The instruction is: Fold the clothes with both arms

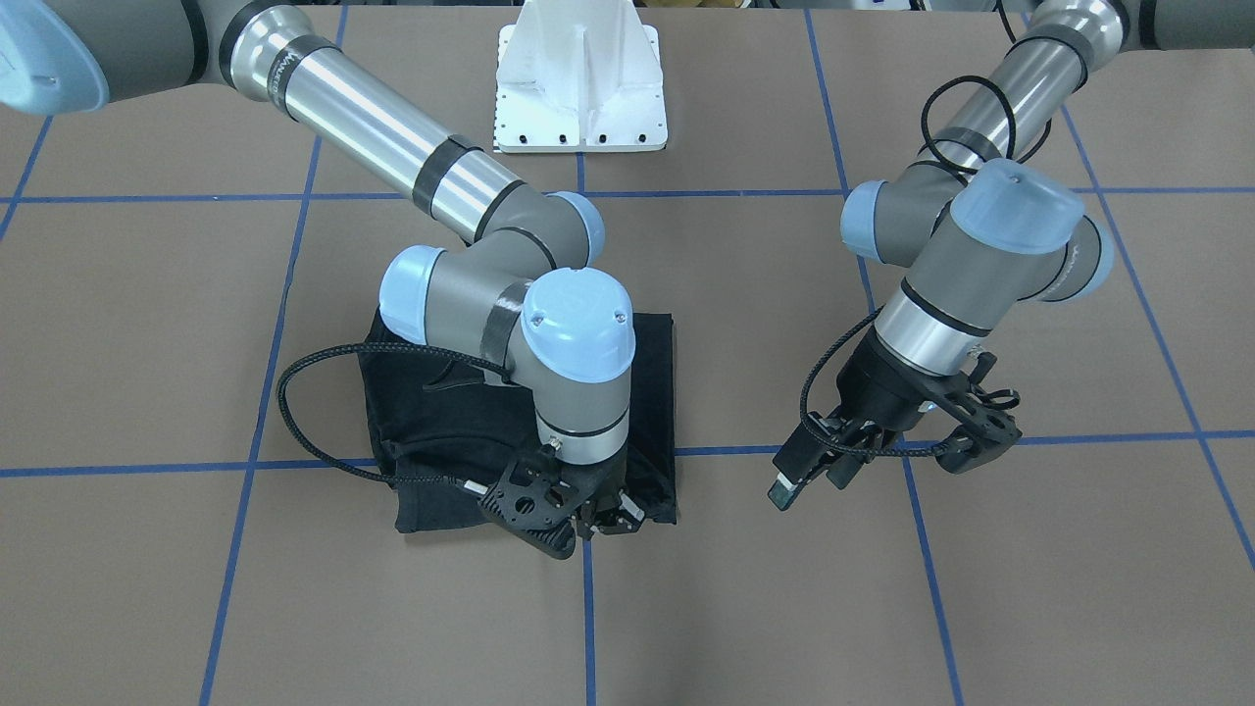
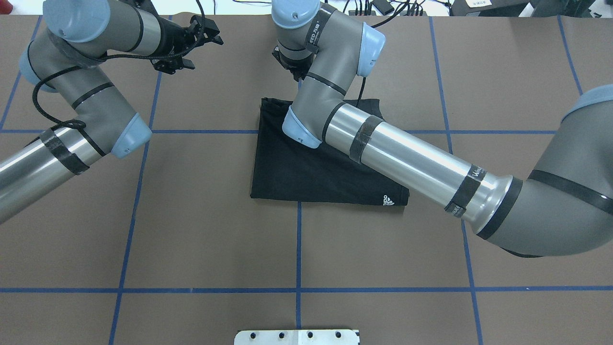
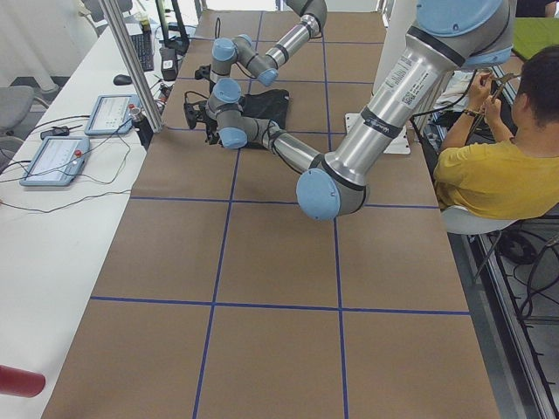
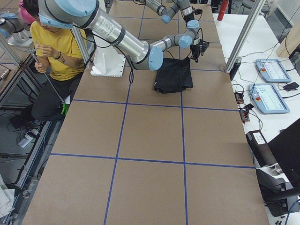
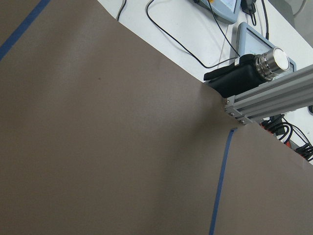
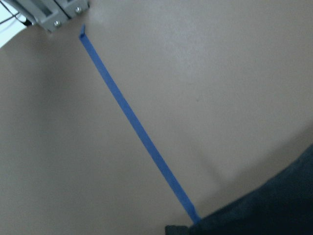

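Note:
The clothes are one black T-shirt folded into a compact rectangle at the table's middle, with a small white mark at one corner; it also shows in the front view. My right arm reaches across it. The right gripper hangs low over the shirt's edge farthest from the robot base, fingers slightly apart and nothing seen between them. The right wrist view shows a shirt edge, taped table and a metal post's foot. My left gripper hovers open over bare table, well clear of the shirt.
The white base mount stands at the robot's edge of the table. Blue tape lines grid the brown surface. A seated person in yellow is beside the table. Control tablets, a metal post and cables sit along the far side.

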You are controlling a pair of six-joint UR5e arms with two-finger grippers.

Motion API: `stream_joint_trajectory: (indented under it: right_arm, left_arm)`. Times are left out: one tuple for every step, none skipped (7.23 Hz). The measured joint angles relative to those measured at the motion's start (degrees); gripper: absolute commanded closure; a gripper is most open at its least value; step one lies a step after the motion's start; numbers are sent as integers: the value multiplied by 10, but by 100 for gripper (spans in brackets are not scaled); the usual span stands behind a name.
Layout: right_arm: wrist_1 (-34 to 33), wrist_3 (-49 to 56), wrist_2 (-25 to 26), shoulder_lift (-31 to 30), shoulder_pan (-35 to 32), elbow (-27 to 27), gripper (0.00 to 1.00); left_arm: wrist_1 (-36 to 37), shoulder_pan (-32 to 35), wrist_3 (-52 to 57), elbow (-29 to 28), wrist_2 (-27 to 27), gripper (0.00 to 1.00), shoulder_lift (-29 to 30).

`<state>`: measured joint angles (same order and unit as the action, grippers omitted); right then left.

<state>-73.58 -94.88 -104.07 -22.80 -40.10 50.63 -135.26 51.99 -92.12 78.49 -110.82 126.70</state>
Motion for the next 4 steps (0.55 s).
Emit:
stream_joint_trajectory:
  right_arm:
    - [-36,0,-1,-12,24,39,100]
    - [-67,-1,3,-19,49,66,100]
    - [-80,-3,17,-24,71,79,100]
    - [-84,-4,40,-27,84,80,100]
  left_arm:
    - [0,2,1,0,-2,0,0]
    - [1,6,1,0,-6,0,0]
    - [1,9,2,0,-10,0,-1]
    - [1,11,2,1,-11,0,-2]
